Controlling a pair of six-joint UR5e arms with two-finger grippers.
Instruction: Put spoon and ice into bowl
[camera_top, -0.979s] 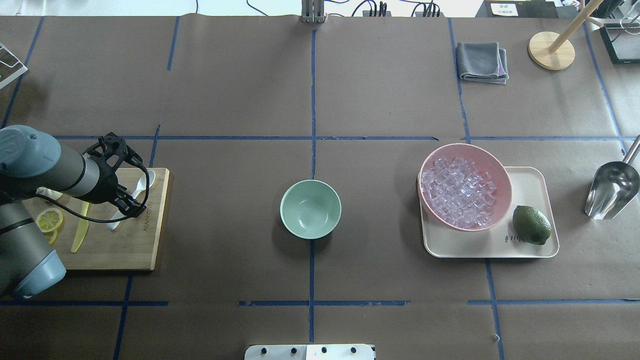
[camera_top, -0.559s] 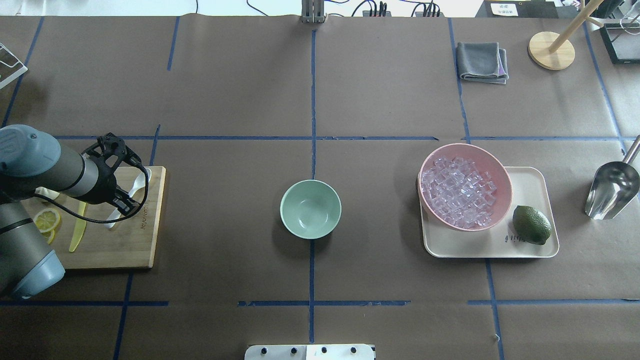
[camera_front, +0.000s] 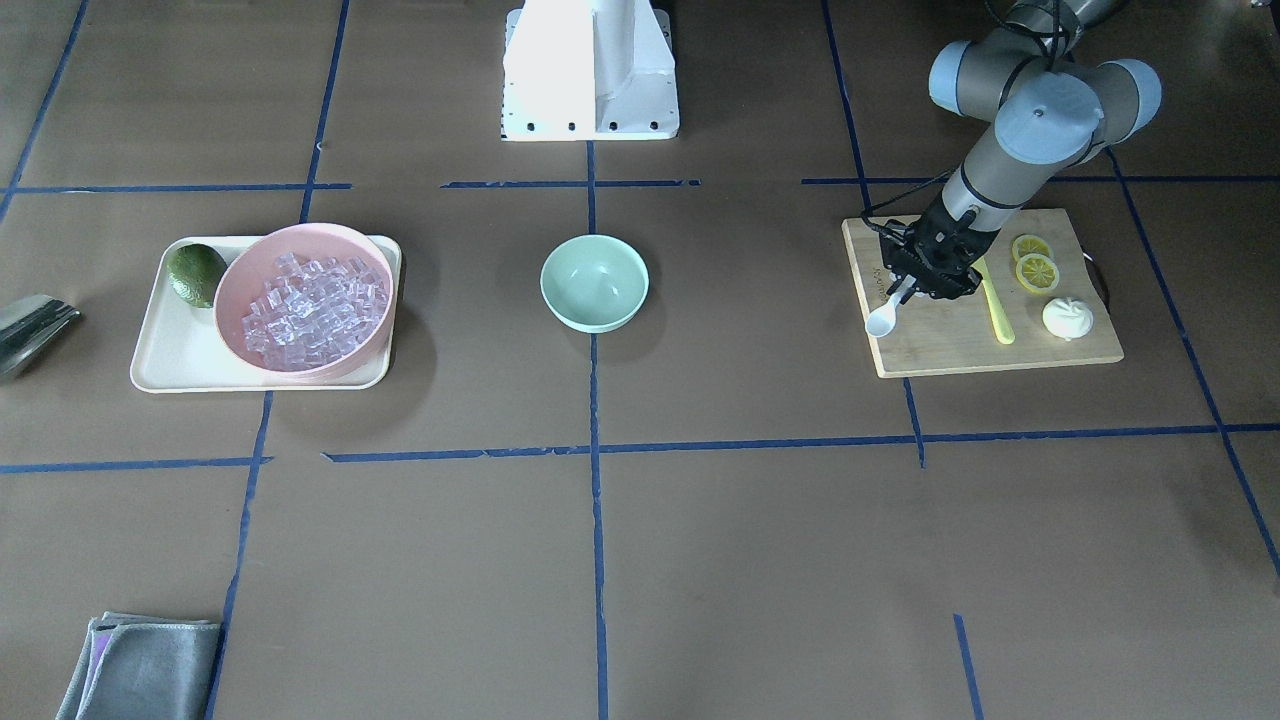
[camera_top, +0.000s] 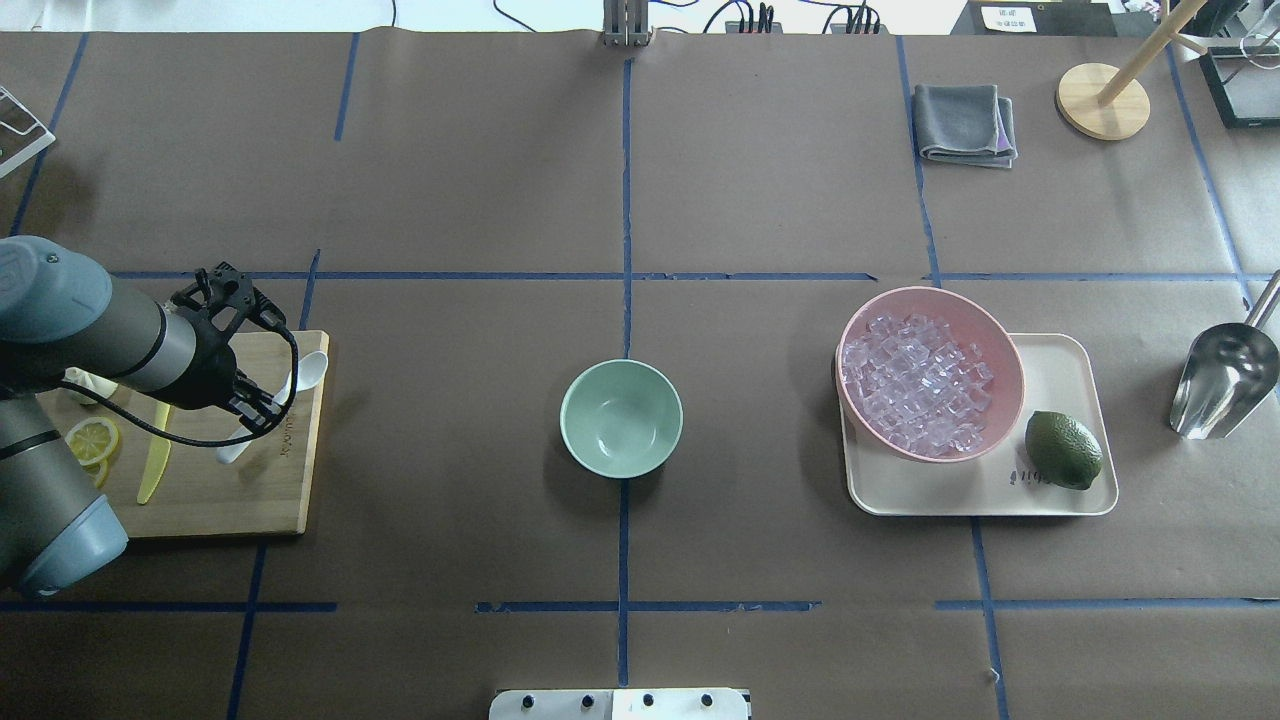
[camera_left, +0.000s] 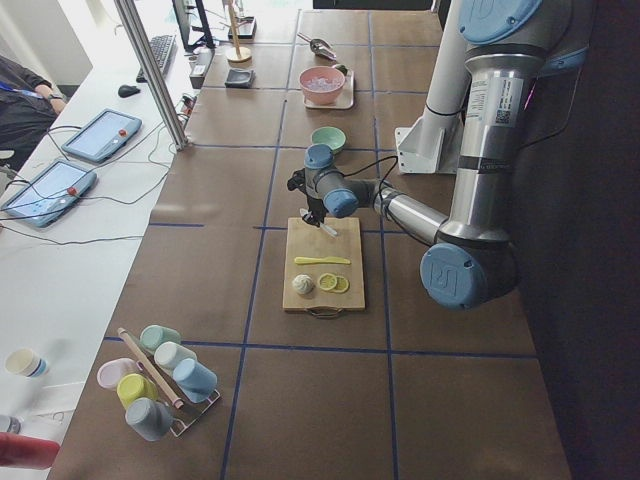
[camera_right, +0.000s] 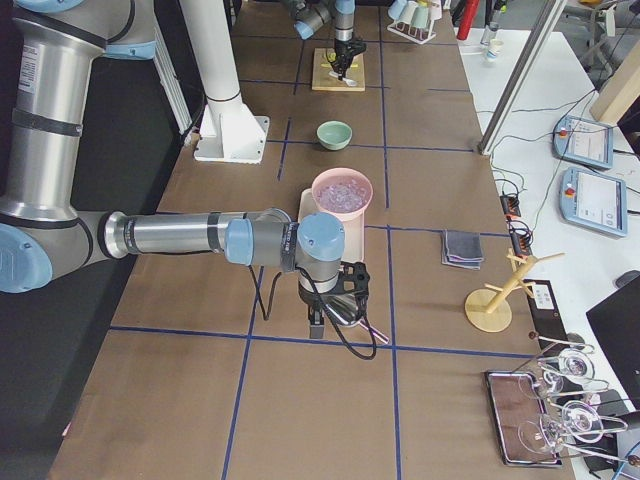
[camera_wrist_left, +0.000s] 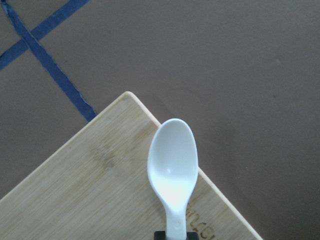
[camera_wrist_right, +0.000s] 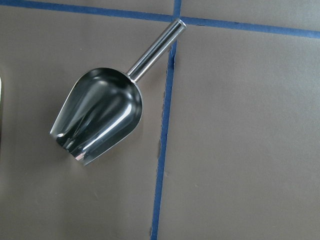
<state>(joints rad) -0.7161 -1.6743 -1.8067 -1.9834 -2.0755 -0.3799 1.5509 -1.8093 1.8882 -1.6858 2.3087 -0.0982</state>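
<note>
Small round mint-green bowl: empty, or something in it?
Empty. The mint-green bowl has a bare inside in the overhead and front views.

Robot lab, taped table (camera_top: 480, 200), operator tablets (camera_left: 100, 135)

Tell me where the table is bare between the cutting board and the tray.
Bare paper lies between cutting board and mint-green bowl, and between that bowl and the tray. Crowded: the board (lemon slices, knife, left tool with spoon) and the tray (pink bowl, avocado).

Brown table (camera_top: 450, 150), blue tape lines (camera_top: 625, 200)
</note>
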